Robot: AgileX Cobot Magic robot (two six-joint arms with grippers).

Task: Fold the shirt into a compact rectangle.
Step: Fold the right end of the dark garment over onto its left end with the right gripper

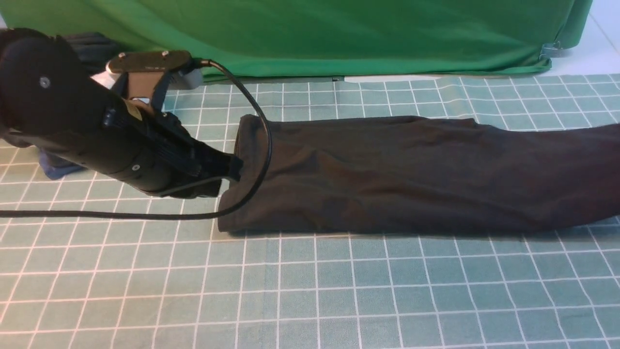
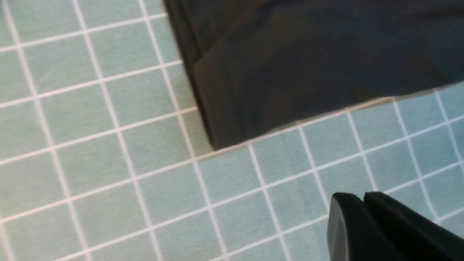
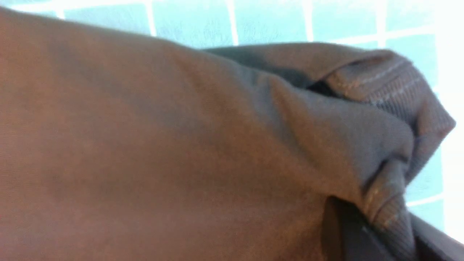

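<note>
The shirt (image 1: 411,174) lies as a long dark brown band across the checked tablecloth (image 1: 310,291), running off the right edge of the front view. My left gripper (image 1: 232,169) hovers at the band's left end. In the left wrist view that gripper (image 2: 362,197) is shut on nothing, a little apart from the shirt's corner (image 2: 224,137). My right arm is outside the front view. In the right wrist view the right gripper (image 3: 388,224) is shut on a bunched fold of the shirt (image 3: 145,145) with its ribbed collar (image 3: 391,83).
A green backdrop cloth (image 1: 310,34) hangs along the far edge of the table. The left arm's black cable (image 1: 264,131) loops over the shirt's left end. A dark blue cloth (image 1: 53,167) lies under the left arm. A metal clip (image 1: 550,50) sits at the far right.
</note>
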